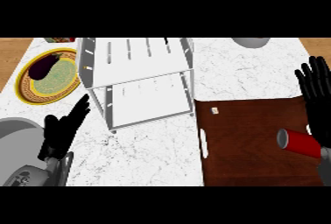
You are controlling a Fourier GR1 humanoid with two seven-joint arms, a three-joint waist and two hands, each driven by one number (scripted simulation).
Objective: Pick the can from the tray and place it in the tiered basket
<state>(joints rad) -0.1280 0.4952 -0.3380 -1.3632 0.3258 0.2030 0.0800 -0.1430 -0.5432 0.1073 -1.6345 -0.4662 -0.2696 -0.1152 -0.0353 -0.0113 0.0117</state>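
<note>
At the right edge of the counter my right hand (317,85) stands with fingers straight and spread, pointing far, holding nothing. Its palm runs down toward the can (300,142), which lies tipped on its side on the tray (249,144), open mouth facing left, at the tray's right side. The hand looks to be just beside the can or touching it from the right; I cannot tell which, and no finger is curled round it. So I judge the step in hand to be the approach to the grasp, with the pick not yet made.

Left of the tray, and a bit farther, stands the basket (139,81), white and wire-sided, its shelves showing from above. A small pale thing (214,111) sits on the tray's far left corner. My left hand (61,129) rests near the left edge, fingers straight and up, holding nothing, beside a grey pan or bowl. Far left is a plate (48,76) with an aubergine (45,65) on it.

Next I would need to bring the right hand over the can's body and close round it, minding that a lying can may roll, then lift and carry it left and far across the tray to a basket shelf
</note>
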